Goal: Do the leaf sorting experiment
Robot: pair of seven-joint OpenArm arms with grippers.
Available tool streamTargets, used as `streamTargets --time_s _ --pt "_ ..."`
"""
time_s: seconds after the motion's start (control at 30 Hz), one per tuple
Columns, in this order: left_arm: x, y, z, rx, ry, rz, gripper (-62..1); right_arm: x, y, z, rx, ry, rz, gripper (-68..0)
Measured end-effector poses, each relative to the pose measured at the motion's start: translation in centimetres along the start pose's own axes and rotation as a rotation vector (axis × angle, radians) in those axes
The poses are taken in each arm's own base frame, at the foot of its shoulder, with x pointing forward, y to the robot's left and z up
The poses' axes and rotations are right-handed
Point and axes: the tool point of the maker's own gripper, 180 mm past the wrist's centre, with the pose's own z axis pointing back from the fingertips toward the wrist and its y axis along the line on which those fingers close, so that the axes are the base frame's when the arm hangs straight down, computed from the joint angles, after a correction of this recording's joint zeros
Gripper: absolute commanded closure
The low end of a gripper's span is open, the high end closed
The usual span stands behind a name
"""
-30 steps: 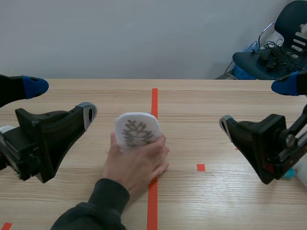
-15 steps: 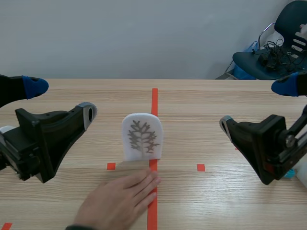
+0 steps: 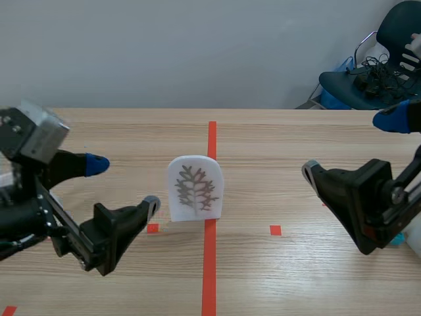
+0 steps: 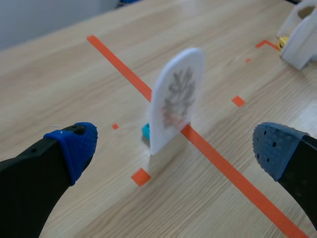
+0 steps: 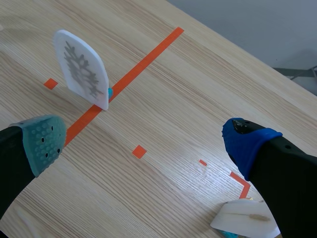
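Observation:
A white arched card printed with a grey-red leaf stands upright on the middle tape line, held by a small cyan base. My left gripper is open just left of the card and slightly nearer to me. In the left wrist view the card stands ahead of the open gripper, between the lines of its fingers. My right gripper hangs open well to the right. From the right wrist view the card is far ahead, beyond one finger of that gripper.
A white leaf card stands upright near the right arm. A white piece with a cyan part shows at the scene's right edge. White stands sit past the card. A blue chair is behind the table.
The person's hand let go of the card and left the picture. My left arm swung in and down toward the card. The right arm kept still.

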Motion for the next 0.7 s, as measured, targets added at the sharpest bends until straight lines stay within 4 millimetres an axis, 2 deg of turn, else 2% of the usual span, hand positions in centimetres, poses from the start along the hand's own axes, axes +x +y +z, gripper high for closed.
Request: streamTargets --time_s 0.2,0.47,0.53,0.7 --pt "-2.5 -1.0 -4.6 -0.105 0.023 -0.094 -62.3 0.0 0.0 0.0 0.0 0.002 0.0 -67.9" --pt "-3.9 0.3 -10.0 -0.086 -0.006 -0.071 -62.3 -0.4 0.0 0.0 0.0 0.025 0.0 -67.9" --pt "-4.4 -0.6 -10.9 -0.103 0.0 -0.049 -62.3 -0.5 0.0 0.0 -0.001 0.029 0.0 -67.9" --pt "-4.6 -5.3 -12.8 -0.191 -0.007 -0.06 -62.3 -0.5 0.0 0.0 -0.001 0.029 0.001 -67.9"
